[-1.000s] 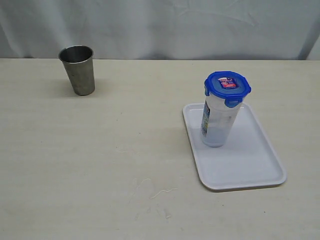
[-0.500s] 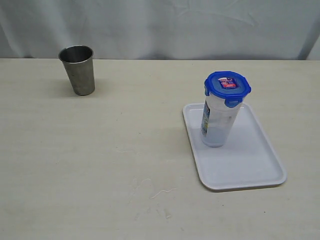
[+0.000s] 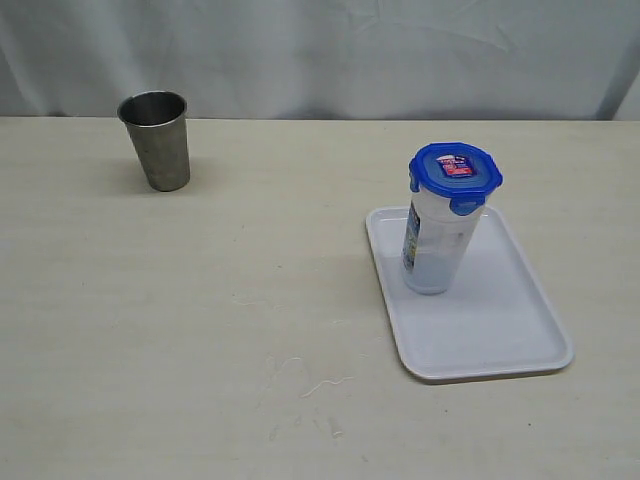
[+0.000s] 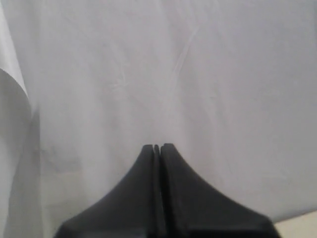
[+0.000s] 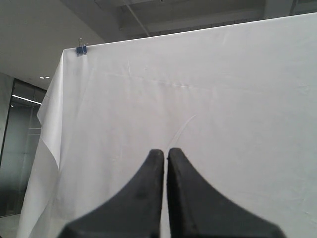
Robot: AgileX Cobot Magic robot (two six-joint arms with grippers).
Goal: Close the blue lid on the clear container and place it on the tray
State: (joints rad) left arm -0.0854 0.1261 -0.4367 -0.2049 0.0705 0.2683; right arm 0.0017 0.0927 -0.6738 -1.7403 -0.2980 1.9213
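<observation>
The clear container (image 3: 434,250) stands upright on the far part of the white tray (image 3: 500,335), right of the table's middle. The blue lid (image 3: 456,173) sits on its top, sticker face up, flaps folded down. Neither arm shows in the exterior view. My left gripper (image 4: 156,147) is shut with nothing between its fingers and faces a white cloth backdrop. My right gripper (image 5: 165,151) is also shut and empty, pointing at the same kind of cloth.
A grey metal cup (image 3: 156,139) stands upright at the table's far left. A white cloth (image 3: 330,50) hangs behind the table. A small binder clip (image 5: 81,49) holds the cloth's top corner in the right wrist view.
</observation>
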